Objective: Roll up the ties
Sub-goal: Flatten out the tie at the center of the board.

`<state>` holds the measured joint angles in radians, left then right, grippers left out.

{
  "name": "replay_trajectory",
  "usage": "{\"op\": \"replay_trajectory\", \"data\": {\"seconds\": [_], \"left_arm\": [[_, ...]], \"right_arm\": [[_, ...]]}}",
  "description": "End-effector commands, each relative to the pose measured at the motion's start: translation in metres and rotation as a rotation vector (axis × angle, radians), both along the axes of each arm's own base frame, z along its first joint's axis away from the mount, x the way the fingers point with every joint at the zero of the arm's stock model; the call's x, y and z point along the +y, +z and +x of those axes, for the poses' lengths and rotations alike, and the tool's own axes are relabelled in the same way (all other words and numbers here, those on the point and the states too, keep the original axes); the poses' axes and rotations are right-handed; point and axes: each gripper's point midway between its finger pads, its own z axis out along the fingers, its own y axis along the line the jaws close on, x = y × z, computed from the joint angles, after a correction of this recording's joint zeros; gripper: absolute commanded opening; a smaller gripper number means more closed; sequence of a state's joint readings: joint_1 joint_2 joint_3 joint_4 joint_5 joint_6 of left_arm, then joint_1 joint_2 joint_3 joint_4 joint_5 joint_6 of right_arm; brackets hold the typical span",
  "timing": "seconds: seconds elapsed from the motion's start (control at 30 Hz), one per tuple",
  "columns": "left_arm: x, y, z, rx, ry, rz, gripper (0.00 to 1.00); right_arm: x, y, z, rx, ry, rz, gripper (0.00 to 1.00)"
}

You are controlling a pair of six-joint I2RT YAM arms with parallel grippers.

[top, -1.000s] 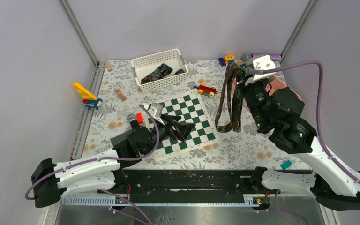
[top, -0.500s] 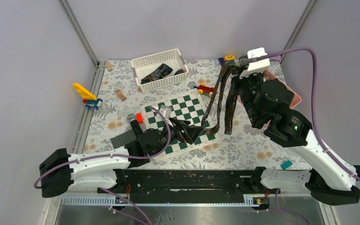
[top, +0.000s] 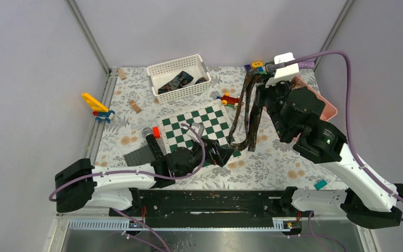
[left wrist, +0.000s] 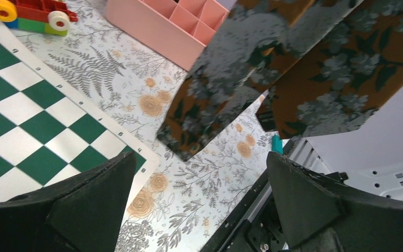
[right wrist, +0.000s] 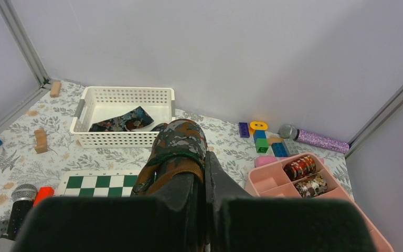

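Observation:
A brown-rust floral tie (top: 250,113) hangs folded from my right gripper (top: 264,86), its two ends dangling well above the table beside the chessboard. In the right wrist view the tie (right wrist: 179,144) drapes over the fingers and the gripper (right wrist: 205,157) is shut on it. My left gripper (top: 223,155) is open and empty at the chessboard's near right corner. In the left wrist view, the tie's ends (left wrist: 225,89) hang just beyond the gripper (left wrist: 200,163). A dark tie (top: 177,81) lies in the white basket (top: 162,69). Two rolled ties (right wrist: 305,176) sit in the pink tray (right wrist: 273,181).
A green chessboard (top: 205,122) lies mid-table. A toy car (top: 232,100) and coloured blocks (top: 255,66) sit behind it. A black microphone (top: 151,139) and a grey plate (top: 136,156) lie left of my left arm. A yellow toy (top: 97,104) is far left, a teal block (top: 320,184) near right.
My left arm has moved slightly right and down, towards the hanging tie ends. My right gripper has shifted the tie slightly left and back, still holding it.

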<state>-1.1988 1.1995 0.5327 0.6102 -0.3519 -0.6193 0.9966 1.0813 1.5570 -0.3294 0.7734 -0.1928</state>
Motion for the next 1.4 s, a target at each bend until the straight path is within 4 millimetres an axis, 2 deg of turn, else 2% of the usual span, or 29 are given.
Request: {"op": "replay_trajectory", "data": {"seconds": [0.0, 0.17, 0.47, 0.67, 0.77, 0.93, 1.2, 1.37], "left_arm": [[-0.015, 0.045, -0.001, -0.061, -0.012, -0.115, 0.99], [-0.015, 0.034, 0.01, -0.034, 0.055, -0.099, 0.99], [-0.015, -0.005, 0.045, 0.011, 0.264, -0.051, 0.98], [-0.027, 0.001, 0.058, -0.006, 0.312, -0.186, 0.98], [-0.027, 0.001, 0.064, -0.001, 0.349, -0.215, 0.97], [-0.004, 0.009, 0.084, 0.007, 0.452, -0.277, 0.9], [0.048, 0.031, 0.127, -0.011, 0.569, -0.321, 0.86], [0.082, 0.056, 0.148, -0.069, 0.622, -0.331, 0.86]], "right_arm": [[0.001, 0.019, -0.003, -0.026, 0.013, 0.072, 0.0], [0.004, 0.02, -0.004, -0.017, 0.03, 0.088, 0.0], [0.006, 0.021, -0.01, -0.007, 0.066, 0.131, 0.0], [0.0, 0.016, -0.015, 0.008, 0.07, 0.169, 0.0], [-0.006, 0.014, -0.019, 0.012, 0.063, 0.188, 0.0], [-0.02, 0.012, -0.027, 0.013, 0.053, 0.225, 0.0], [-0.047, -0.012, -0.044, 0.063, 0.027, 0.277, 0.0], [-0.07, -0.03, -0.05, 0.062, -0.035, 0.273, 0.0]]}}
